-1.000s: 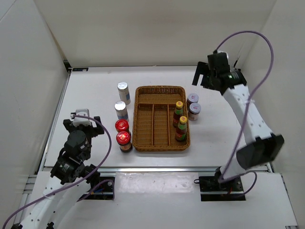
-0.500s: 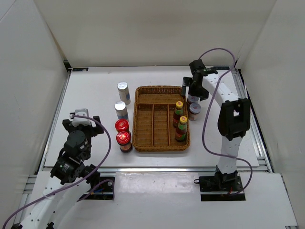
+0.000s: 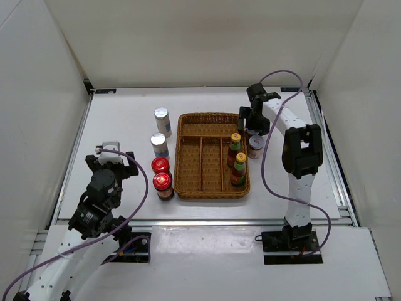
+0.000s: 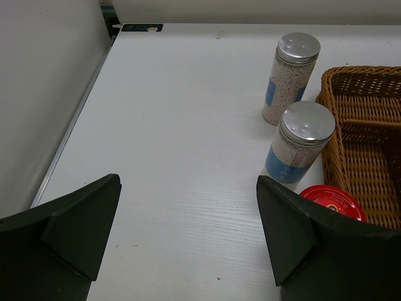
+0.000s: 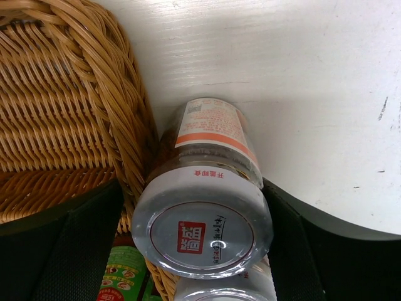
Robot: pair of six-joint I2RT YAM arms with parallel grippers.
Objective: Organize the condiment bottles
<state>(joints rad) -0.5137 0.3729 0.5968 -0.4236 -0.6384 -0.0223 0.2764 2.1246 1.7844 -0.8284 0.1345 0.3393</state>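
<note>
My right gripper (image 3: 253,123) is down at the far grey-lilac-lidded jar (image 5: 202,231), just right of the wicker tray (image 3: 211,155). Its fingers (image 5: 335,257) stand on either side of the lid, with a thin gap on the left; the jaws are open. The second grey-lidded jar (image 3: 255,145) stands right in front of it. Two yellow-capped sauce bottles (image 3: 237,158) stand in the tray's right slot. Two white shakers (image 3: 161,133) and two red-lidded jars (image 3: 161,174) stand left of the tray. My left gripper (image 3: 111,158) is open and empty, left of the red-lidded jars; the shakers (image 4: 299,146) lie ahead of it.
The tray's curved wicker rim (image 5: 128,135) touches the jar on its left side. White walls enclose the table on three sides. The table's left edge rail (image 4: 69,138) runs beside my left gripper.
My right arm swung from high at the far right down to the far grey-lidded jar and lowered its jaws around it. My left arm shifted slightly.
</note>
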